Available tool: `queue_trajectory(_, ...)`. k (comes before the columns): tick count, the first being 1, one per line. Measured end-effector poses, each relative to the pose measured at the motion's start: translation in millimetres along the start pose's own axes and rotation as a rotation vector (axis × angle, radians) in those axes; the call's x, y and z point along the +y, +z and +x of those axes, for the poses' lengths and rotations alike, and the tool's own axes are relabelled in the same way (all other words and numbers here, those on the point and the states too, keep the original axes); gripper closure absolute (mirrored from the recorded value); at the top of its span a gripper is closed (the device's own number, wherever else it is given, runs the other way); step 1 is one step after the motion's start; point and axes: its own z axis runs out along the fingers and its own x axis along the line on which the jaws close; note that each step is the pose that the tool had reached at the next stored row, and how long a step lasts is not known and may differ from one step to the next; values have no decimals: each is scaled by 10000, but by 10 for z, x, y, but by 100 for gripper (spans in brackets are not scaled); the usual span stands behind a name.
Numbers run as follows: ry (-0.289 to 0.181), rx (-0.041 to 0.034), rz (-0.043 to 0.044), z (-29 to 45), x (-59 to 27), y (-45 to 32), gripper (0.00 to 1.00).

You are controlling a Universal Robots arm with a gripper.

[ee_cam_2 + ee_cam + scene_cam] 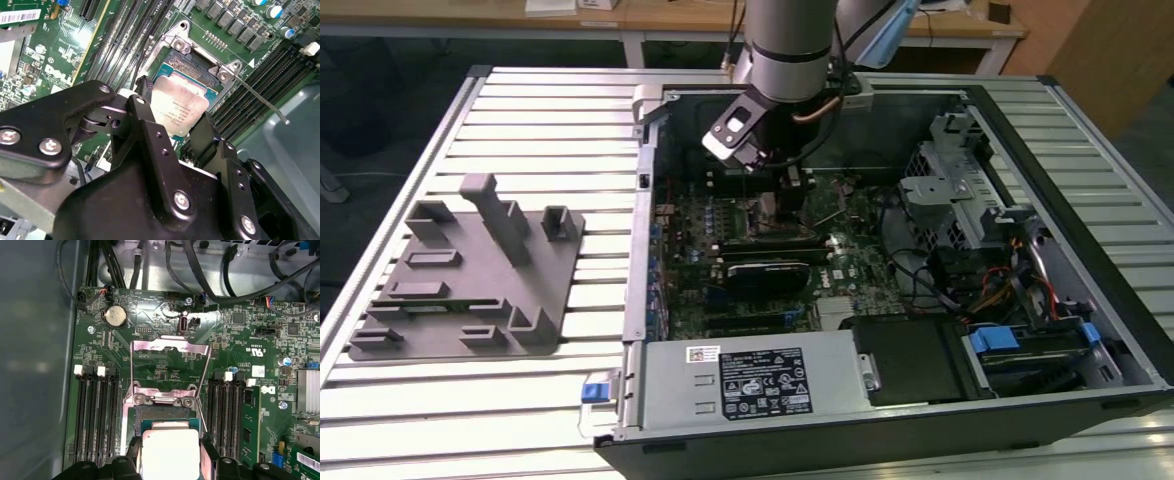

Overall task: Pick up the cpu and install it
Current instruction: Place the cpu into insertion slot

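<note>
The cpu (181, 106), a flat square chip with a shiny silver top, sits between the two black fingers of my gripper (172, 117), which is shut on its opposite edges. It hangs just over the open motherboard socket (194, 64), partly covering it. In the first wrist view the cpu (170, 454) is low over the socket (161, 413), held by my gripper (170, 456). The metal load plate (170, 346) is flipped open beyond the socket. In the exterior view my gripper (770, 185) reaches down into the open computer case (1067, 150).
The socket lever (260, 101) sticks out sideways. Memory slots (95, 410) flank the socket on both sides. A grey plastic tray with upright posts (467, 270) lies on the slatted table at the exterior view's left. A power supply (747, 385) and a drive cage (961, 170) fill the case.
</note>
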Motion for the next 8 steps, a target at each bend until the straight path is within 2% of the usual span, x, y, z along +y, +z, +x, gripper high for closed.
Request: queue_trajectory(8,102,-6,4,2,-4,70,45)
